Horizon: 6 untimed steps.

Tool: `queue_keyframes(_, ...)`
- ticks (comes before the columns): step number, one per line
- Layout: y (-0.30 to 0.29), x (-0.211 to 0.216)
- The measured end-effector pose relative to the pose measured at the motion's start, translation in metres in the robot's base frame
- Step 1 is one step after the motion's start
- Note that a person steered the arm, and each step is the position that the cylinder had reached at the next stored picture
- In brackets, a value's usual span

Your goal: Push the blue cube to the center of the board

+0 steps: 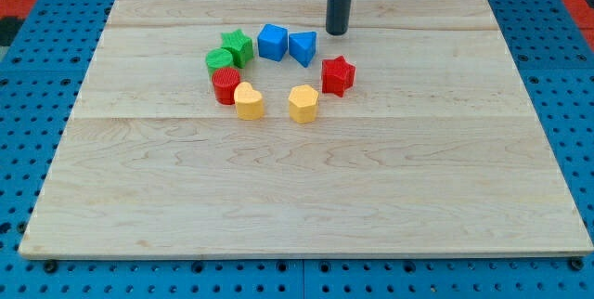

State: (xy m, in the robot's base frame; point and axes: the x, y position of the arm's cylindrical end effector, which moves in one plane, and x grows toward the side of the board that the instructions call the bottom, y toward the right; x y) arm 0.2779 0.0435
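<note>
Blue cube sits upper-centre on the desk, touching the blue triangular block. My tip is placed just right of that block. No gripper fitted.

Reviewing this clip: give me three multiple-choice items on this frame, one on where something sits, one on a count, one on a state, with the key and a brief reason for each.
1. Where is my tip relative to the blue cube?
A. To the view's right and slightly toward the top
B. At the view's bottom left
C. Resting on the cube

2. How many yellow blocks are on the board?
A. One
B. Two
C. Four

3. Is my tip touching the blue cube?
A. Yes, pressed against it
B. No, it stands apart
C. The cube hides it

Key: 1 A, the rod ends right of the blue triangular block. 2 B, a yellow heart and another yellow block. 3 B, the triangular block lies between them.
</note>
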Motion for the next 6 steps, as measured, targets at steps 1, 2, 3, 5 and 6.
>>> queue_keyframes(1, -0.022, 0.026)
queue_keyframes(2, -0.034, 0.049)
queue_keyframes(3, -0.020, 0.005)
queue_keyframes(5, -0.084, 0.007)
queue_keyframes(6, -0.088, 0.053)
